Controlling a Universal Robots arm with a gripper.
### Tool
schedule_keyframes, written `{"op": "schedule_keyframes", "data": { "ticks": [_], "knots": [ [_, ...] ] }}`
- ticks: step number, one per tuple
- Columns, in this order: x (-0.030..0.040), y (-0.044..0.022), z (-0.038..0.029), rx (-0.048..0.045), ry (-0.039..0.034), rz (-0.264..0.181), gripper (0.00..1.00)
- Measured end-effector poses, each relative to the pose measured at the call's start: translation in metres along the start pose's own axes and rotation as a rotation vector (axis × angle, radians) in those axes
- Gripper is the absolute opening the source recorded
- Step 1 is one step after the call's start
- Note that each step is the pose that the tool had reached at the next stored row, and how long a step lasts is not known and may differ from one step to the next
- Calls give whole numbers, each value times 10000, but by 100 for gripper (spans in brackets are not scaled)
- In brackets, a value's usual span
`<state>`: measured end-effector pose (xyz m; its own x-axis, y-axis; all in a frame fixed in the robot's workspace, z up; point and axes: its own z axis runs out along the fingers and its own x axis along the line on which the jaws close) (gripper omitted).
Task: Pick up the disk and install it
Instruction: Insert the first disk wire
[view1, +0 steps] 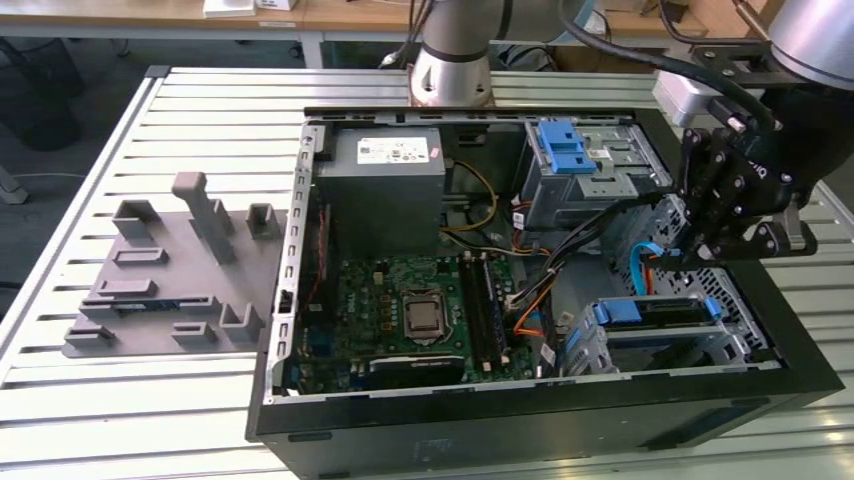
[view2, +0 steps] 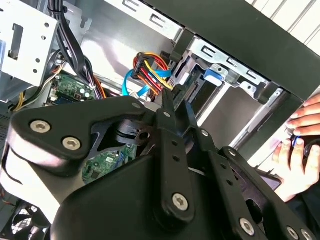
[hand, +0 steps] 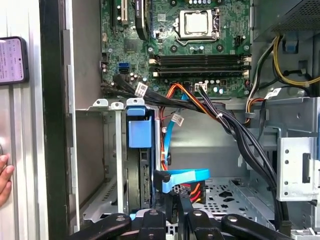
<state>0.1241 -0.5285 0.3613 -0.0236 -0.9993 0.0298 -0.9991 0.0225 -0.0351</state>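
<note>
The disk (view1: 654, 312) sits in the drive cage at the front corner of the open computer case, on the exterior view's right, with its blue carrier tab (hand: 139, 132) on top. In the second wrist view that tab (view2: 214, 71) shows inside the metal cage. My gripper (view1: 681, 255) hangs inside the case just above and behind the disk. In both wrist views its two thin fingers stand close together, shut, with nothing between them (view2: 176, 100) (hand: 177, 202). They point at the bundle of blue and orange cables beside the disk.
A grey power-supply box (view1: 387, 170) and a second cage with a blue latch (view1: 567, 150) fill the back of the case, with the motherboard (view1: 414, 310) in the middle. A grey slotted fixture (view1: 174, 280) lies on the table. A person's hand (view2: 300, 140) rests outside the case wall.
</note>
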Motion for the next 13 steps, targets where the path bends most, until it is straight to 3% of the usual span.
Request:
{"op": "schedule_keyframes", "data": {
  "ticks": [7,10,13],
  "knots": [
    [-13,0,51,0,21,0,25],
    [-13,-15,53,-21,11,0,17],
    [-3,-28,59,-128,-169,3,16]
  ]
}}
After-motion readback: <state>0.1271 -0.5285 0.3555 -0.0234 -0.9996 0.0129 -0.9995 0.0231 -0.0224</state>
